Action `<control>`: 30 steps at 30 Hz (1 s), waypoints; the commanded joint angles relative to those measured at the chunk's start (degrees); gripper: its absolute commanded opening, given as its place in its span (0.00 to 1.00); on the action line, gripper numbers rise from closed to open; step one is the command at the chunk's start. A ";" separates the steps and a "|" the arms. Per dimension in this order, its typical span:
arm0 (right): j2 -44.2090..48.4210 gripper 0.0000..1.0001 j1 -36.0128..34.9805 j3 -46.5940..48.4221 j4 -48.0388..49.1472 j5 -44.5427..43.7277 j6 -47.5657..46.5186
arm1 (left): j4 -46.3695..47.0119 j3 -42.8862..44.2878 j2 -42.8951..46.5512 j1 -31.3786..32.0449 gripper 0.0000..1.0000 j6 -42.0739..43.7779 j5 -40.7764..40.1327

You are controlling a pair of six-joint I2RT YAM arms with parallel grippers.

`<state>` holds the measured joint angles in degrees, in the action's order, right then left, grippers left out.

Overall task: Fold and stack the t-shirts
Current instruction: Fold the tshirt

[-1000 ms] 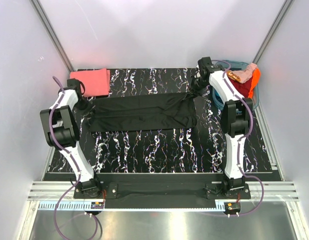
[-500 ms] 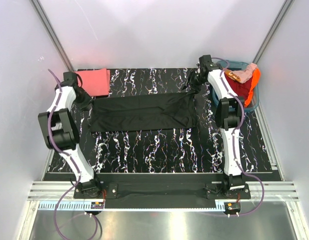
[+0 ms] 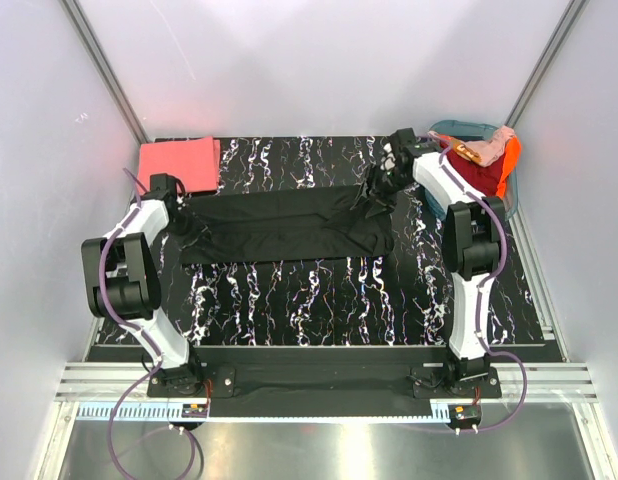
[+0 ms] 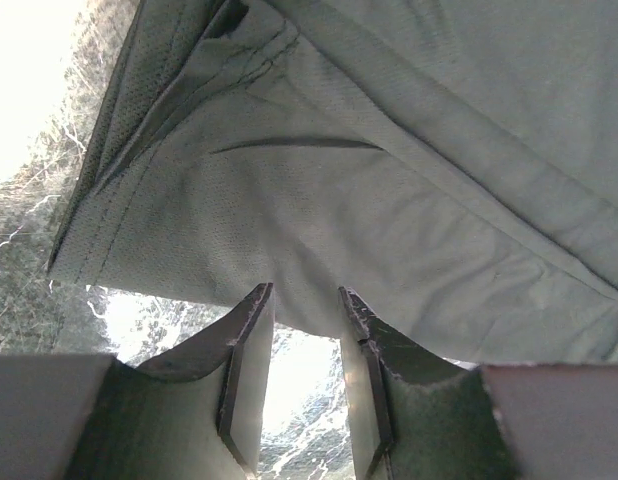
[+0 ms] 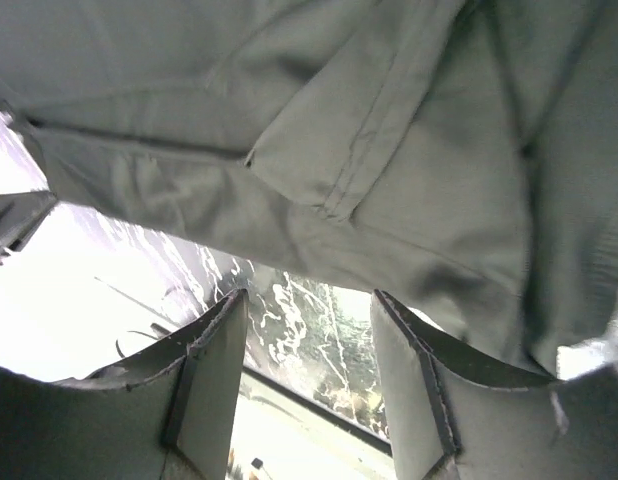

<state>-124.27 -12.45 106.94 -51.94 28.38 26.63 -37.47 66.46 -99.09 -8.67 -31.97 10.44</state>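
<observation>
Two t-shirts lie on the black marbled worktop (image 3: 319, 300), and I judge the task to be about half done. The black t-shirt (image 3: 284, 228) is the largest thing here: it lies across the far middle of the worktop, already folded lengthwise into one long flat band that reaches from one arm to the other. It probably needs one or two more folds across its length before it is a compact packet. Its cloth looks thin and matte, with double-stitched hems. Soft creases show near the right end, where a sleeve is tucked under in a small bunch.

At the far right stands the teal basket (image 3: 467, 125), which holds some red, orange and pale clothes (image 3: 489, 165). I cannot tell whether these are also shirts to fold.

The coral-pink t-shirt (image 3: 179, 163) is smaller. It lies at the far left corner as a neat flat rectangle, apart from the black one, so it seems finished. The stacking is not yet done.

The left fingers (image 4: 244, 370) stand a little apart at the left end of the black band, with only the worktop between them. The right fingers (image 5: 214, 360) are wider apart at the right end and also hold nothing.
</observation>
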 commanded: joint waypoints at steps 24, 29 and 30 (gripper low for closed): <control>18.98 0.42 2.60 -28.01 8.87 -9.48 -14.77 | 0.74 -4.49 1.00 -0.30 0.35 2.26 -0.94; 16.08 0.38 2.60 -26.87 9.58 -8.43 -14.60 | 0.21 -4.76 0.48 -0.39 0.35 2.61 -1.56; 15.81 0.36 2.60 -26.78 9.58 -8.34 -14.59 | 0.12 -4.84 0.21 -0.47 0.35 2.70 -1.82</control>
<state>-107.35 -9.65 79.09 -44.38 18.72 13.19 -37.26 62.08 -99.18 -8.73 -30.44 10.00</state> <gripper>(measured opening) 0.382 0.351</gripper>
